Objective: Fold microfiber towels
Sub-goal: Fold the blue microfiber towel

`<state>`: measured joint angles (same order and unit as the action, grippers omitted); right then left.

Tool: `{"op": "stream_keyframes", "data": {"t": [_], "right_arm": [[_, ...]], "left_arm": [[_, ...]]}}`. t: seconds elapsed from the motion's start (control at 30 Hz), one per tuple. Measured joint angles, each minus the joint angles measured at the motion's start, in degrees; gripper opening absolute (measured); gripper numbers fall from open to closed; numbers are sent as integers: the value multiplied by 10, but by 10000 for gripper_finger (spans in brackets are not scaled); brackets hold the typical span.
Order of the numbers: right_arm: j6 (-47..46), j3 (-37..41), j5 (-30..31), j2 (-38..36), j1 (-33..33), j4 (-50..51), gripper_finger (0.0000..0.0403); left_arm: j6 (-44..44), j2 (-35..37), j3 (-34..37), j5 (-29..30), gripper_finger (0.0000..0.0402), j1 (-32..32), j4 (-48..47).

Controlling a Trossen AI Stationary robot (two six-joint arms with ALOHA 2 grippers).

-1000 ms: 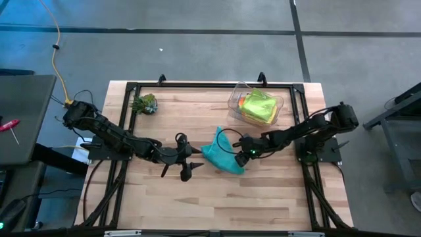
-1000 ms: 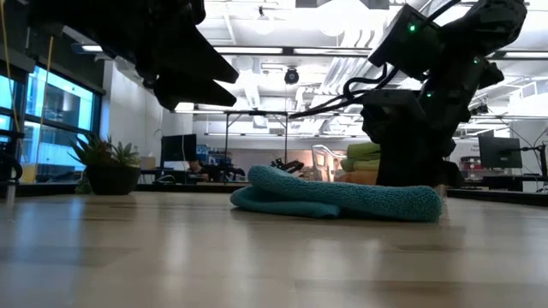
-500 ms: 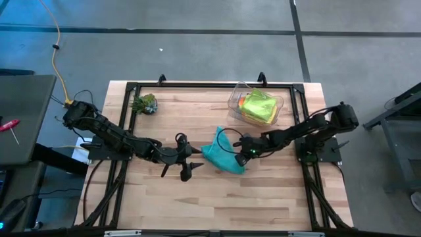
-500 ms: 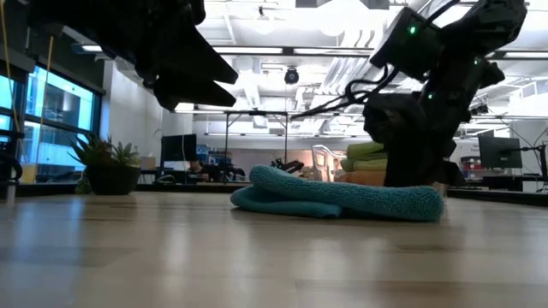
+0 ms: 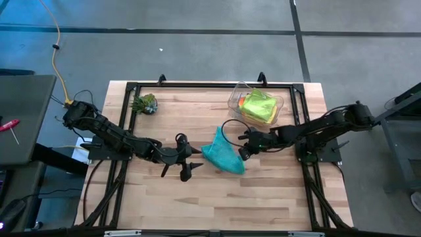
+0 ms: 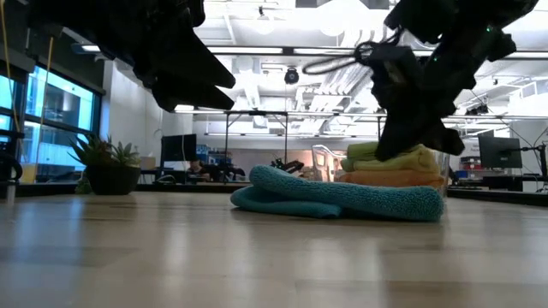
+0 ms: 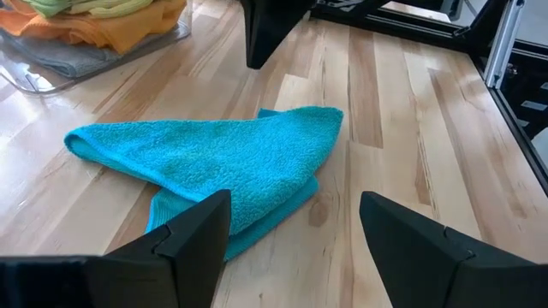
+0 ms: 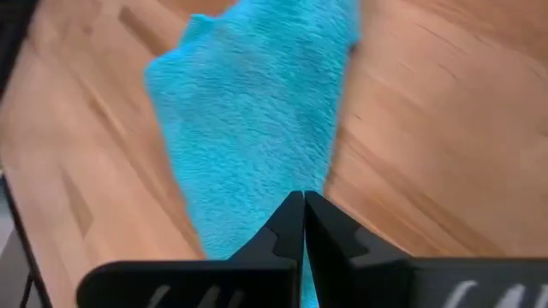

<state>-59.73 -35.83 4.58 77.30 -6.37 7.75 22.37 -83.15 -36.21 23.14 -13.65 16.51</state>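
A teal microfiber towel (image 5: pixel 222 158) lies loosely folded over on the wooden table (image 5: pixel 197 197), a little right of its middle. It also shows in the low view (image 6: pixel 342 198), the left wrist view (image 7: pixel 214 162) and the right wrist view (image 8: pixel 248 120). My right gripper (image 5: pixel 243 153) is shut and hangs above the towel's right edge, clear of it (image 6: pixel 449 145), with nothing between its fingers (image 8: pixel 304 224). My left gripper (image 5: pixel 189 158) stands open just left of the towel, above the table (image 7: pixel 295 210).
A clear plastic bin (image 5: pixel 255 105) at the far right holds folded lime green, orange and grey towels (image 7: pixel 94 26), seen as a stack in the low view (image 6: pixel 390 167). A small green plant (image 5: pixel 145 104) stands at the far left. A black frame (image 5: pixel 197 84) runs along the table's edges.
My right gripper has shut beside the towel's right edge, then risen and drawn back a little toward the table's right edge, tipping up a little. The towel has stayed flat on the table.
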Motion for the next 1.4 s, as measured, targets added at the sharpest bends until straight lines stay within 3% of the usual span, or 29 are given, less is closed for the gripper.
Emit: {"op": "stream_keyframes", "data": {"t": [0.2,0.43,0.57,0.7,1.13,1.4], "right_arm": [[-33,0,-3,35,-3,12,25],[-45,0,-28,116,-8,-44,137],[-47,-3,-15,144,-8,-73,176],[-47,-3,-5,154,-9,-67,179],[-15,0,27,103,2,25,134],[-45,1,24,110,-14,-45,134]], "left_arm": [[0,0,0,0,248,0,0],[0,0,0,2,248,2,-1],[0,0,0,2,248,2,-1],[0,0,0,6,248,2,-1],[1,0,0,7,248,2,-1],[2,0,0,9,248,2,0]]}}
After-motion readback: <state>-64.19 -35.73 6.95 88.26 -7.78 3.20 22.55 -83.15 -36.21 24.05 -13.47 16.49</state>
